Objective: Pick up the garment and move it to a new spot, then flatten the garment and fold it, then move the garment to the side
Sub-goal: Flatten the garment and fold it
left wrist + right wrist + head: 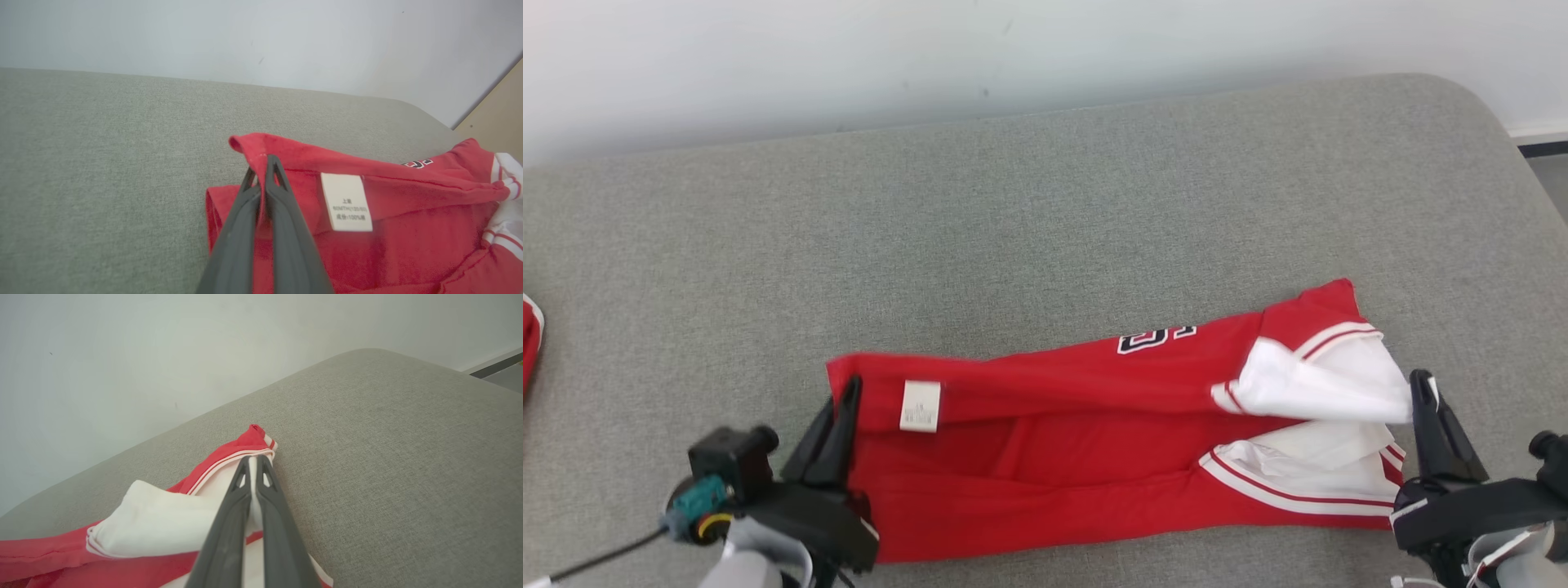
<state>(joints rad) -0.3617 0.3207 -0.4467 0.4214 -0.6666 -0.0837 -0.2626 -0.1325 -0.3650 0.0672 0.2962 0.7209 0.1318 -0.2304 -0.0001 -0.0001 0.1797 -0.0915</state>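
Observation:
A red garment with white sleeves and a white care label lies across the near part of the grey cushioned surface, its upper edge lifted and rolled over. My left gripper is shut on the garment's red left hem. At the other end, my right gripper is shut on the white, red-striped sleeve edge. Black lettering shows near the garment's far edge.
Another red and white piece of cloth pokes in at the far left edge. The surface's rounded right corner drops off to the floor. A pale wall runs behind. Bare grey surface stretches beyond the garment.

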